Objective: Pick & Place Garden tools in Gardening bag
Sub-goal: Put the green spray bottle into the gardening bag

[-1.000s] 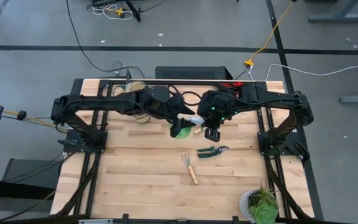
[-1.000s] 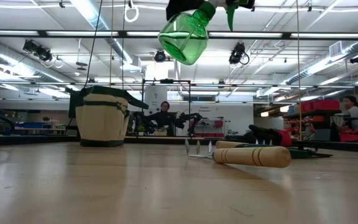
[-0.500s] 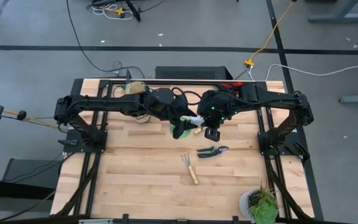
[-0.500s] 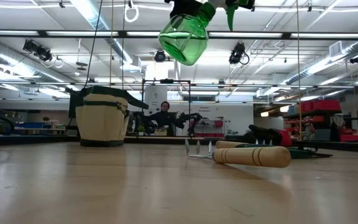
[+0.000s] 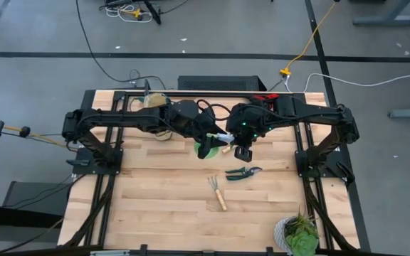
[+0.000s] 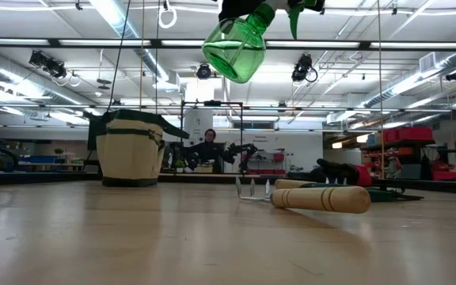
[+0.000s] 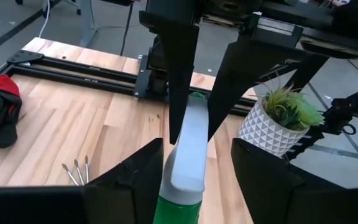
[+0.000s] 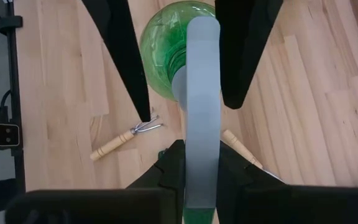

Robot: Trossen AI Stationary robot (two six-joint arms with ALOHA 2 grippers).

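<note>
High view: both my arms meet over the middle of the surface (image 5: 155,206), towards its far edge. The green spray bottle (image 5: 206,148) hangs in the air between them. My right hand (image 5: 235,141) comes at it from the right edge's side and my left hand (image 5: 206,137) from the left. The gardening bag (image 5: 155,101) sits by the far-left corner, mostly under my left arm, so the left arm is clearly the nearer one for the drop.

Low view: the bottle (image 6: 236,49) is well clear of the surface and tilted, fat body down, head up. The bag (image 6: 131,149) stands upright, off to the bottle's body side.

Left wrist view: my left hand (image 7: 197,180) straddles the bottle's pale neck (image 7: 188,149), long axis pointing straight away from it. It's open. One finger looks like it's right at the neck, and there's a visible gap on the other side. So it's around the bottle, not gripping it.

Right wrist view: my right hand (image 8: 201,171) is clamped tight on the pale head (image 8: 202,93), and it's the one carrying the weight. The green body (image 8: 166,43) sits beyond, between the left hand's spread fingers (image 8: 120,50).

My guess is the handoff depends on the left hand squeezing across that neck.
</note>
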